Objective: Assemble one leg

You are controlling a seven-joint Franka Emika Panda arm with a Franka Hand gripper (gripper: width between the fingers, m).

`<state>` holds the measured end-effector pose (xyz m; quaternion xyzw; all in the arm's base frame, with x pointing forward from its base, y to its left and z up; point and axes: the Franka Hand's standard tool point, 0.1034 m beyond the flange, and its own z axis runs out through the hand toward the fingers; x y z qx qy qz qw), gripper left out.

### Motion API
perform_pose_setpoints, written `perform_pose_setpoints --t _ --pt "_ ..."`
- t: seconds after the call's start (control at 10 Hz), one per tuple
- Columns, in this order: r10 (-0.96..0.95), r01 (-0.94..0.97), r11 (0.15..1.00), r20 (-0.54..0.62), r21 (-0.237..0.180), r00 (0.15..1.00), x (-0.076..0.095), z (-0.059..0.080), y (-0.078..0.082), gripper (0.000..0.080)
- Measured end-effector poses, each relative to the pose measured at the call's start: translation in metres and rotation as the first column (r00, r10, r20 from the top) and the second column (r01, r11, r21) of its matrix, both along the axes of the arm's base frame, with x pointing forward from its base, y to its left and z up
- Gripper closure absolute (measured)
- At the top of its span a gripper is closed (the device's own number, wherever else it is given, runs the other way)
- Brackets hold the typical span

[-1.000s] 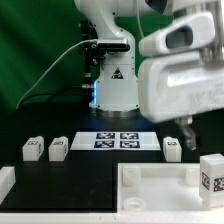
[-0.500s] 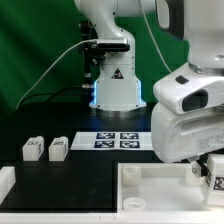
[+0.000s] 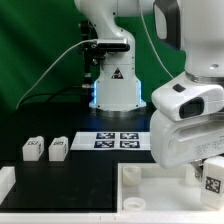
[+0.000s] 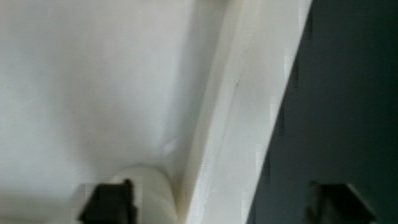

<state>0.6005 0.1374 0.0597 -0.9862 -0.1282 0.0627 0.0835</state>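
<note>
Your pincer point(image 4: 222, 205) stands wide open in the wrist view. Its dark fingers point(image 4: 116, 200) are spread over a smooth white plastic face with a raised rim, and it grips nothing. You cannot tell which part that face belongs to.

In the exterior view, the leg point(image 3: 213, 181) is a chunky white block with a black-and-white square tag. It stands at the exterior view's right, partly covered by the arm's hand, in the near right corner of the tray-like tabletop point(image 3: 140, 186).

Two spare legs point(image 3: 33, 149) sit well apart from it on the black table point(image 3: 85, 185), near the marker board point(image 3: 118, 140). The tags' patterns are too small to read.
</note>
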Motion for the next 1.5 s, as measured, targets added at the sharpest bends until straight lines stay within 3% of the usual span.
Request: perform_pose_setpoints --t 0.1,0.3,0.4,0.9,1.2,1.3,1.4,1.5 --pt "0.0 0.0 1.0 0.0 0.0 1.0 0.0 0.0 0.0 0.0417" --pt "0.0 0.0 1.0 -0.001 0.0 1.0 0.0 0.0 0.0 0.0747" --pt "-0.001 0.001 1.0 -0.001 0.0 1.0 0.0 -0.001 -0.001 0.0789" --pt "0.011 -0.011 1.0 0.003 -0.004 1.0 0.0 0.001 -0.006 0.0797" --pt "0.009 -0.009 1.0 0.008 -0.007 1.0 0.005 0.006 -0.012 0.0407" --pt "0.01 -0.009 1.0 0.006 -0.006 1.0 0.009 0.012 -0.012 0.0407" --pt "0.011 -0.011 1.0 -0.006 -0.007 1.0 0.011 0.016 -0.013 0.0226" --pt "0.01 -0.01 1.0 0.0 -0.005 1.0 0.014 0.018 -0.013 0.0171"
